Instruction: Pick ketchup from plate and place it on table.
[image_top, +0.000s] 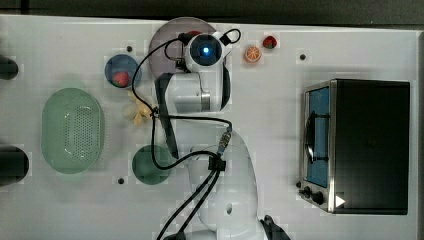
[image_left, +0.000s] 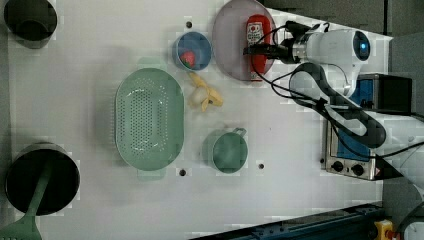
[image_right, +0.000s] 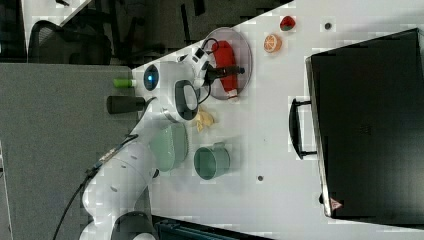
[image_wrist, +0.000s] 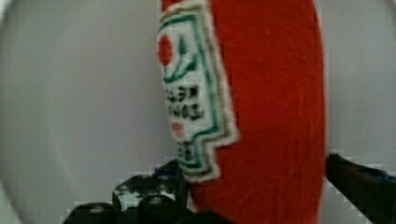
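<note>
I see one ketchup (image_left: 255, 46) bottle lying flat on the plate (image_left: 230, 35), its white label showing a red tomato, green leaves and dark lettering too blurred to read. My gripper (image_left: 254, 50) straddles the bottle's middle, fingers (image_wrist: 359, 186) spread on either side, not squeezing. Two strawberries: one (image_top: 270, 42) on the table (image_top: 280, 150), one (image_left: 187, 58) in the blue bowl (image_left: 194, 39).

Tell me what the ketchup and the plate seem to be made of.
The ketchup looks like soft fabric, perhaps plush: its red surface shows fine fibres and the label edge looks stitched. The plate looks like smooth matte plastic, though ceramic is possible.
</note>
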